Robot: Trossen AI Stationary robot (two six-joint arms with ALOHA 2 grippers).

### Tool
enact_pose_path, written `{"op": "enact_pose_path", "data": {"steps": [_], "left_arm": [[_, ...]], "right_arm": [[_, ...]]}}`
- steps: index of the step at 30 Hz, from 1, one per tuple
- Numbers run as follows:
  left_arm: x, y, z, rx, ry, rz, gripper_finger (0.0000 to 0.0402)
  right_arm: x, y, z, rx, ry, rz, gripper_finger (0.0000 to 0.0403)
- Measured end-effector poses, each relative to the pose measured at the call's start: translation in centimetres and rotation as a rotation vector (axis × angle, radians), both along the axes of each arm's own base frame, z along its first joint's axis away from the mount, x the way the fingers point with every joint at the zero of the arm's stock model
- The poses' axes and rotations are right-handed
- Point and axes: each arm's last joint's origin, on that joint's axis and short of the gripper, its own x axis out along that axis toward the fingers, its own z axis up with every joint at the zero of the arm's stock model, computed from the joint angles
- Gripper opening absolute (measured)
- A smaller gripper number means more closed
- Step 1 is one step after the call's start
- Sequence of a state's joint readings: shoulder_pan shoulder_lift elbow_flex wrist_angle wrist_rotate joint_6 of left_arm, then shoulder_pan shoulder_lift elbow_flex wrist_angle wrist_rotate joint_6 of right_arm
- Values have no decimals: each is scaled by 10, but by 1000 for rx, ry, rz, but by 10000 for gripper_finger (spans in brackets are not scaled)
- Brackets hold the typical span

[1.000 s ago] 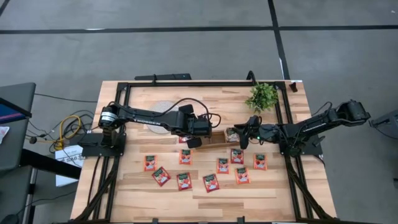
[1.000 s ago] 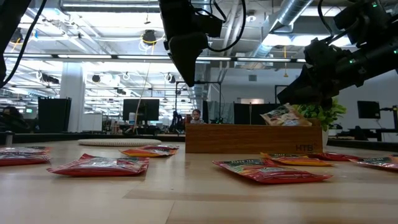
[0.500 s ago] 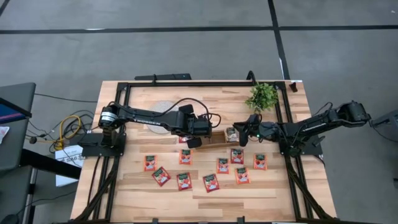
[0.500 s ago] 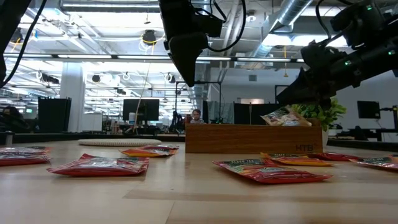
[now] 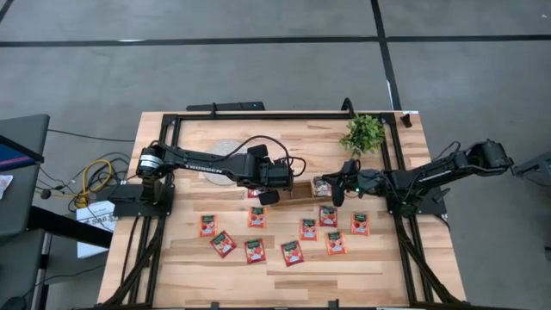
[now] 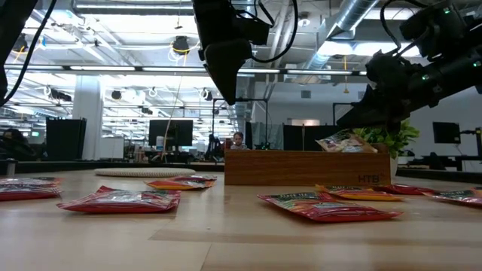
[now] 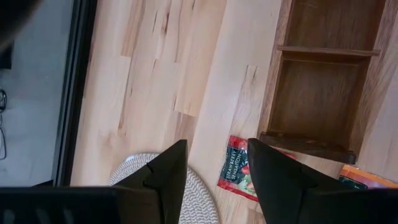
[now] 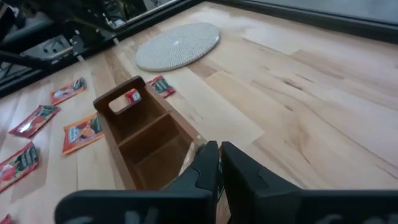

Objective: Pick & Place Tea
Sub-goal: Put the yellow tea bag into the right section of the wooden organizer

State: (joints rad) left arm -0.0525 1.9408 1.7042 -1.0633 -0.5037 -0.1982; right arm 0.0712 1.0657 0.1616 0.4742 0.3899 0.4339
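Seen from above: wooden tray (image 5: 301, 187) at the centre of the table (image 5: 379, 258), long axis running three to nine o'clock; right gripper (image 5: 334, 191) hanging over the tray's three o'clock end, fingers (image 8: 208, 163) pressed together in the right wrist view, with only a thin line between them; a pale beige tea sachet (image 6: 343, 141) propped in that end compartment, tilted and poking above the tray wall in the low view, just below the gripper tip; cannot tell whether the fingertips touch it. Left gripper (image 5: 265, 196) hovering at the tray's nine o'clock end, raised off the table in the low view, fingers (image 7: 169, 171) spread apart and holding nothing; between them in the left wrist view a red sachet (image 7: 238, 175) lying flat on the table just beside the tray's end wall. Remaining red tea sachets (image 5: 293, 252) scattered flat across the six o'clock half of the table, in a loose band from seven to four o'clock of the tray, none touching the tray. Round woven white disc (image 5: 225, 151) at about ten o'clock of the tray; small green plant (image 5: 362, 133) at about one o'clock, near the table frame.
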Motion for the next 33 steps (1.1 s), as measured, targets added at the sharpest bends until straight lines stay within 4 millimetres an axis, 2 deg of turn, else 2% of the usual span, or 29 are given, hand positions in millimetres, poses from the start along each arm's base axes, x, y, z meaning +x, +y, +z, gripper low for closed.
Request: {"op": "enact_pose_path", "data": {"steps": [18,28,33], "left_arm": [[1,0,0,1,-12,-5,161],[2,0,0,1,-16,-5,161],[2,0,0,1,-15,-6,161]], "right_arm": [[4,1,2,10,100,27,0],[4,2,3,48,85,30,0],[7,3,8,71,22,64,0]]}}
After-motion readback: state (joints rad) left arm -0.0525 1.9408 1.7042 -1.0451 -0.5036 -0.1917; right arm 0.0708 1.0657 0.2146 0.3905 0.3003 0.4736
